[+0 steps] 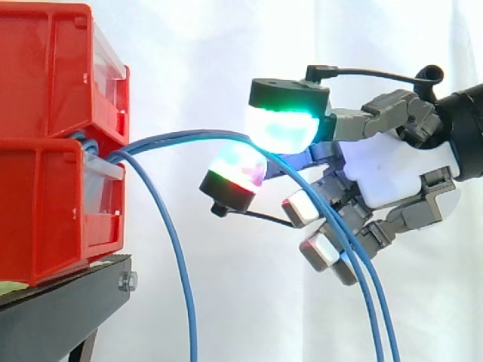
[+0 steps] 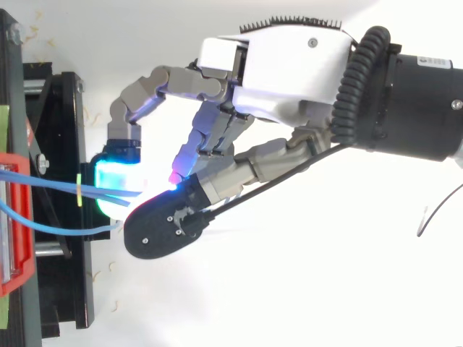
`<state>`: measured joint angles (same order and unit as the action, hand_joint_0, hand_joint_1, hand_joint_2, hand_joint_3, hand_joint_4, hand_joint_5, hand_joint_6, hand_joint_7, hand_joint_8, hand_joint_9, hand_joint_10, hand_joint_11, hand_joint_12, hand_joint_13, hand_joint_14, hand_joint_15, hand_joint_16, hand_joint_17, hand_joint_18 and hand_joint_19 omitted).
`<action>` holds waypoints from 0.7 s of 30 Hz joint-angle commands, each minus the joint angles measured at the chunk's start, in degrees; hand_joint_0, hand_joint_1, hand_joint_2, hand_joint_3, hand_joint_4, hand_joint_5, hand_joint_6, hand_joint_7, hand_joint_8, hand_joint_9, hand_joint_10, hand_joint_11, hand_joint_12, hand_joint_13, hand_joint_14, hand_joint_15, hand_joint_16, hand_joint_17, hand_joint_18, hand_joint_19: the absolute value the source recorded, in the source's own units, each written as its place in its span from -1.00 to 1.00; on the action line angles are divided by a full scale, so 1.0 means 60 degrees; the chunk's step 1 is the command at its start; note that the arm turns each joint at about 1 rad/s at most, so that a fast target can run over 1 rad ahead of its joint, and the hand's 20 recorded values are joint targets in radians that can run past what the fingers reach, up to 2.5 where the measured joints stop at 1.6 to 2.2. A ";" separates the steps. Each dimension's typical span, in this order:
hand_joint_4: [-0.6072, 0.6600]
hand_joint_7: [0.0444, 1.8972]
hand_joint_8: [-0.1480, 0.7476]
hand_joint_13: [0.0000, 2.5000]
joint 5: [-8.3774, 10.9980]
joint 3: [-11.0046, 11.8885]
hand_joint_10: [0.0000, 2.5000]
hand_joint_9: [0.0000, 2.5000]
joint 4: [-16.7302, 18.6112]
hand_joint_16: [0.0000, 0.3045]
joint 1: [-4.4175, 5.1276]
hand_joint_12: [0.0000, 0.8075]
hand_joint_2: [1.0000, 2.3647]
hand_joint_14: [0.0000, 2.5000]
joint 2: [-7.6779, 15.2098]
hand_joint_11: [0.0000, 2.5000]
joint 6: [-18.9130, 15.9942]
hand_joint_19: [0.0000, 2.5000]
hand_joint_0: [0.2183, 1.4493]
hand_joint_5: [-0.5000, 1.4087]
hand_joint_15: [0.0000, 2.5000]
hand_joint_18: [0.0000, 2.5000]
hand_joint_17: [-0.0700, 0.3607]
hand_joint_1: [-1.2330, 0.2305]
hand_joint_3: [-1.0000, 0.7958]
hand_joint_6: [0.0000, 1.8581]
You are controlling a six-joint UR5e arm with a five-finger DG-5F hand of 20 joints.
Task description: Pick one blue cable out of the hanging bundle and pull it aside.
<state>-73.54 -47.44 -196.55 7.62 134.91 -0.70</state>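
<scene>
Blue cables (image 1: 189,137) come out between the stacked red bins and arc to the right. Two of them run between the glowing green pad (image 1: 283,124) and the red-green pad (image 1: 238,170) of my hand (image 1: 392,177), then drop down past its other curled fingers. A third blue cable (image 1: 181,279) hangs free, straight down beside the stand. From above, the cables (image 2: 51,182) lead from the bins to the cyan-lit pad (image 2: 116,181) of the hand (image 2: 282,65). The hand is partly closed, pinching the two cables to the right of the bins.
Two red bins (image 1: 45,75) are stacked on a black stand (image 1: 60,309) at the left. In the top view the stand's frame (image 2: 65,144) lies just left of the fingertips. A white curtain hangs behind.
</scene>
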 commanded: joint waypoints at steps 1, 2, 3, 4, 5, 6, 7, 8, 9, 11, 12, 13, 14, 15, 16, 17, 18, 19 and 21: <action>-0.40 -0.02 -0.27 -0.13 -0.0018 0.0010 -0.99 0.01 -0.0040 -0.65 0.0004 -0.09 -1.00 -0.98 0.0000 -0.74 -0.0001 -0.29 -0.50 -0.51 -0.49 -0.30 -0.11 -0.15 -0.40 -0.06; -0.34 -0.01 -0.21 -0.11 -0.0033 0.0010 -0.99 0.02 -0.0040 -0.59 -0.0011 -0.02 -1.00 -0.98 0.0014 -0.76 -0.0001 -0.31 -0.53 -0.51 -0.51 -0.26 -0.02 -0.13 -0.40 -0.07; -0.32 -0.02 -0.17 -0.10 -0.0033 0.0025 -0.99 0.03 -0.0025 -0.57 -0.0011 0.01 -1.00 -0.98 0.0000 -0.76 -0.0001 -0.32 -0.56 -0.51 -0.52 -0.24 0.02 -0.10 -0.41 -0.08; -0.30 -0.02 -0.14 -0.10 -0.0033 0.0054 -0.99 0.02 -0.0040 -0.55 0.0004 0.04 -1.00 -0.98 0.0000 -0.78 -0.0001 -0.33 -0.58 -0.51 -0.52 -0.22 0.05 -0.09 -0.42 -0.09; -0.27 -0.01 -0.12 -0.10 -0.0033 0.0054 -0.99 0.02 -0.0040 -0.54 0.0004 0.06 -1.00 -0.98 0.0000 -0.78 -0.0001 -0.33 -0.59 -0.51 -0.53 -0.22 0.06 -0.08 -0.42 -0.09; -0.24 -0.01 -0.11 -0.10 -0.0062 0.0113 -0.99 0.01 -0.0040 -0.53 -0.0011 0.07 -1.00 -0.98 0.0000 -0.77 0.0014 -0.33 -0.59 -0.51 -0.53 -0.21 0.07 -0.07 -0.40 -0.09; -0.22 -0.02 -0.10 -0.10 -0.0062 0.0157 -0.99 0.01 -0.0054 -0.52 0.0004 0.08 -1.00 -0.98 0.0000 -0.77 0.0014 -0.33 -0.57 -0.51 -0.53 -0.21 0.08 -0.08 -0.37 -0.09; -0.19 -0.03 -0.06 -0.10 -0.0062 0.0172 -0.99 0.01 -0.0069 -0.51 -0.0011 0.11 -1.00 -0.98 0.0000 -0.78 0.0014 -0.34 -0.56 -0.51 -0.53 -0.20 0.11 -0.10 -0.30 -0.09; -0.19 -0.02 -0.06 -0.09 -0.0077 0.0186 -0.99 0.01 -0.0083 -0.50 -0.0011 0.11 -1.00 -0.98 0.0000 -0.79 0.0029 -0.35 -0.56 -0.51 -0.54 -0.19 0.12 -0.11 -0.28 -0.10; -0.17 -0.02 -0.04 -0.09 -0.0077 0.0186 -0.99 0.01 -0.0083 -0.48 -0.0011 0.13 -0.92 -0.98 0.0000 -0.79 0.0029 -0.36 -0.59 -0.51 -0.54 -0.17 0.15 -0.12 -0.23 -0.10; -0.17 -0.03 -0.05 -0.08 -0.0077 0.0186 -0.99 0.01 -0.0083 -0.48 -0.0011 0.14 -0.87 -0.98 0.0000 -0.78 0.0029 -0.36 -0.61 -0.51 -0.55 -0.17 0.16 -0.12 -0.23 -0.10; -0.16 -0.03 -0.04 -0.09 -0.0077 0.0186 -0.99 0.00 -0.0083 -0.47 -0.0011 0.14 -0.75 -0.98 0.0000 -0.80 0.0029 -0.36 -0.64 -0.52 -0.54 -0.17 0.17 -0.12 -0.25 -0.10; -0.14 -0.04 -0.02 -0.09 -0.0077 0.0186 -0.99 0.00 -0.0083 -0.46 -0.0011 0.15 -0.71 -0.99 0.0000 -0.79 0.0029 -0.36 -0.68 -0.52 -0.54 -0.17 0.18 -0.15 -0.27 -0.10; -0.14 -0.04 -0.02 -0.09 -0.0077 0.0186 -0.99 0.00 -0.0083 -0.46 -0.0011 0.15 -0.71 -0.99 0.0000 -0.79 0.0029 -0.36 -0.68 -0.52 -0.54 -0.17 0.18 -0.15 -0.27 -0.10; -0.14 -0.05 -0.02 -0.09 -0.0077 0.0186 -0.99 -0.01 -0.0069 -0.46 -0.0011 0.15 -0.84 -0.99 0.0000 -0.79 0.0029 -0.36 -0.67 -0.52 -0.54 -0.17 0.18 -0.18 -0.30 -0.11; -0.13 -0.05 -0.02 -0.10 -0.0077 0.0186 -0.99 -0.02 -0.0069 -0.46 -0.0011 0.15 -1.00 -0.98 0.0000 -0.79 0.0029 -0.36 -0.69 -0.52 -0.54 -0.18 0.18 -0.19 -0.36 -0.11; -0.12 -0.05 -0.01 -0.10 -0.0077 0.0186 -0.99 -0.03 -0.0069 -0.46 -0.0011 0.15 -1.00 -0.98 0.0000 -0.79 0.0029 -0.36 -0.69 -0.53 -0.54 -0.18 0.18 -0.19 -0.37 -0.11; -0.12 -0.06 0.00 -0.10 -0.0077 0.0186 -0.99 -0.03 -0.0069 -0.46 -0.0011 0.16 -1.00 -0.99 0.0014 -0.79 0.0029 -0.36 -0.74 -0.53 -0.54 -0.18 0.19 -0.19 -0.44 -0.12; -0.12 -0.07 -0.01 -0.11 -0.0077 0.0186 -0.99 -0.05 -0.0069 -0.46 -0.0011 0.16 -1.00 -0.98 0.0000 -0.78 0.0029 -0.36 -0.77 -0.53 -0.54 -0.19 0.19 -0.16 -0.44 -0.12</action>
<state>-74.00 -46.33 -196.97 7.56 134.93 -0.53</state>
